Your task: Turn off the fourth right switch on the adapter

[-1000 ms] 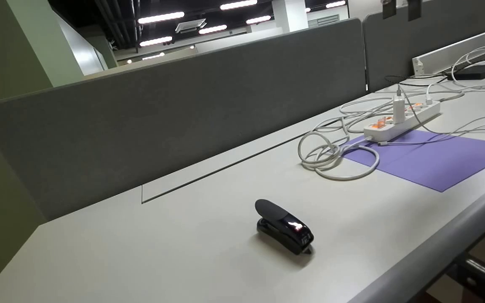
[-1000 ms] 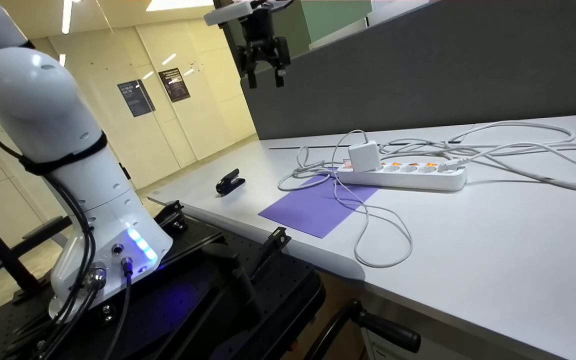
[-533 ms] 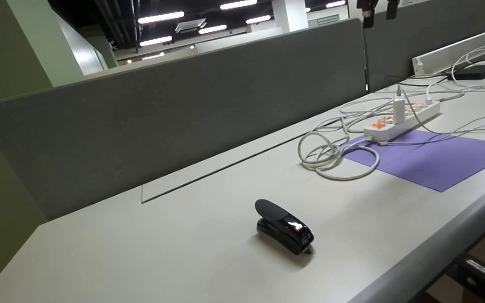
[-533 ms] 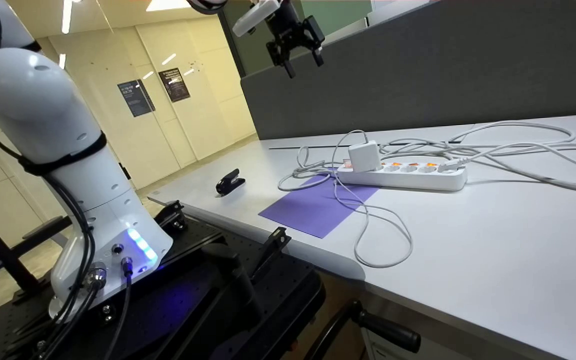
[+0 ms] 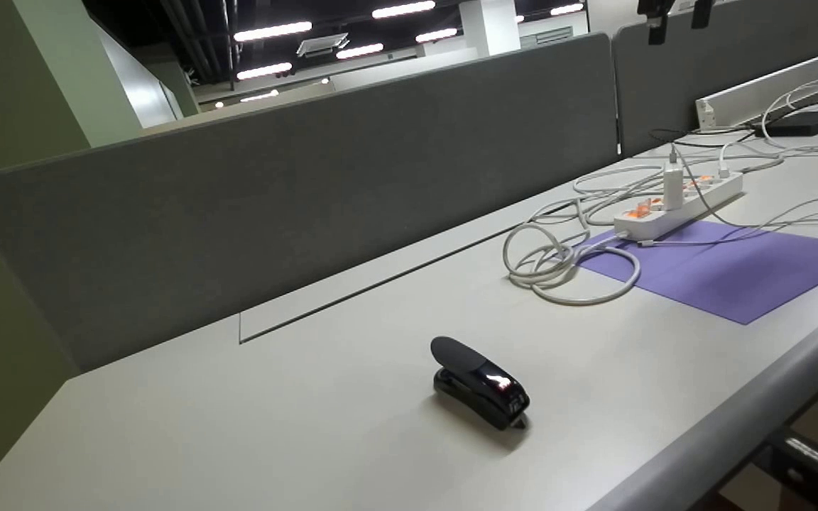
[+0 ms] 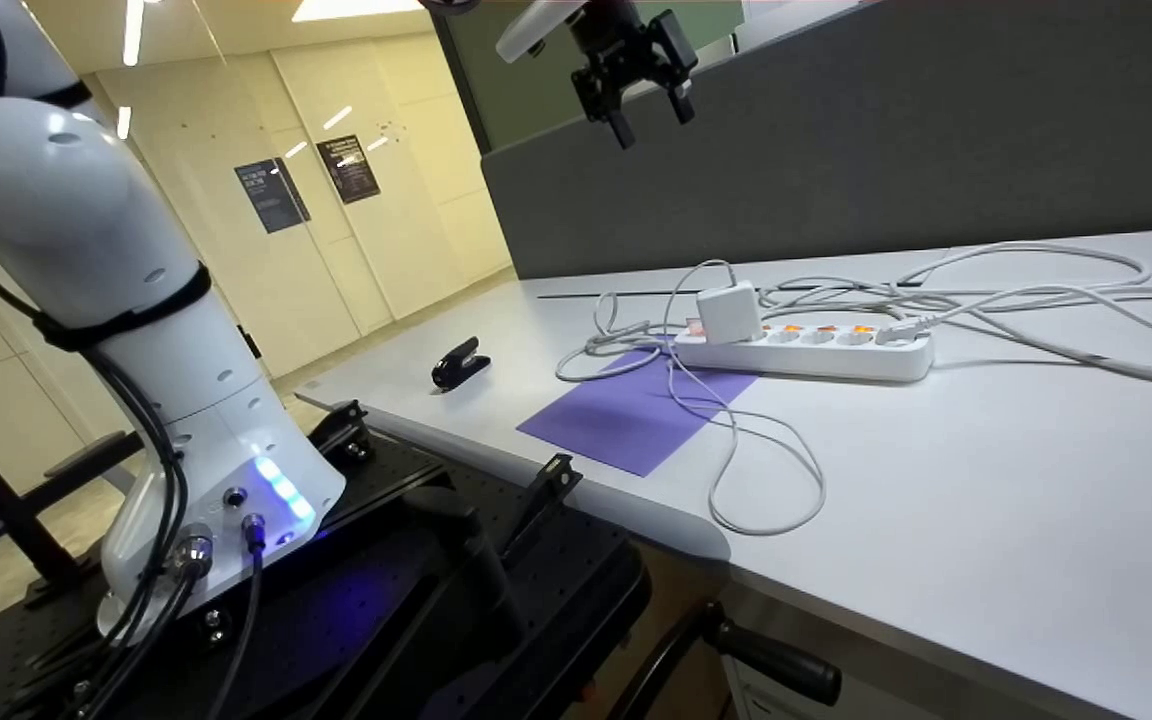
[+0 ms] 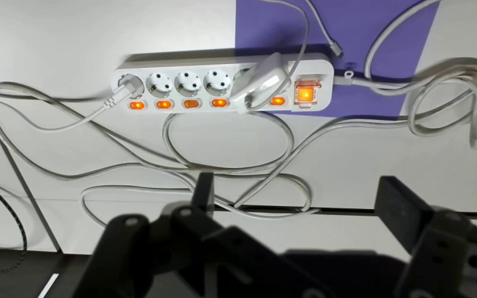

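The adapter is a long white power strip in the upper part of the wrist view; it also shows in both exterior views. It has a row of small orange switches. Most glow brightly, while one switch looks dimmer. A larger lit switch sits under a raised clear cover at the cord end. A white charger is plugged in and hides part of the row. My gripper is open and empty. In both exterior views the gripper is high above the table, apart from the strip.
A looping white cord and other cables lie around the strip. A purple sheet lies partly under it. A white plug fills the end socket. A black stapler-like object lies on the table. A grey partition stands behind.
In an exterior view my gripper has moved right and slightly up toward above the strip, and it has tilted. The strip, charger, cords and stapler-like object have not moved. The gripper stays open.
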Available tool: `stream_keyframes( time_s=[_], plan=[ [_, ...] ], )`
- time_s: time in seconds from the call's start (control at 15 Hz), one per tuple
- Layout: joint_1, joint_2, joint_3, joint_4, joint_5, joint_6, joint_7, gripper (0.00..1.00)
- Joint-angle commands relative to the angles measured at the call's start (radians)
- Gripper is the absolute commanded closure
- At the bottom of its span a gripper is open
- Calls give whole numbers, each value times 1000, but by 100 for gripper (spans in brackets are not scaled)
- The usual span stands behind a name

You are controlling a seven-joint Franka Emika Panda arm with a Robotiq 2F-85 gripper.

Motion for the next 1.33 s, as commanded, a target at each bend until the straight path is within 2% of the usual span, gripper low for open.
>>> stream_keyframes(
  time_s=[0.0,0.27,0.53,0.8,1.27],
  plan=[
    [3,0,5,0,-1,-2,3,0],
    [-9,88,-17,133,61,-106,-7,0],
    [-51,200,-41,306,144,-232,-46,0],
    [-105,347,-40,488,133,-335,-40,0],
    [-131,576,21,629,99,-241,-28,0]
  ],
)
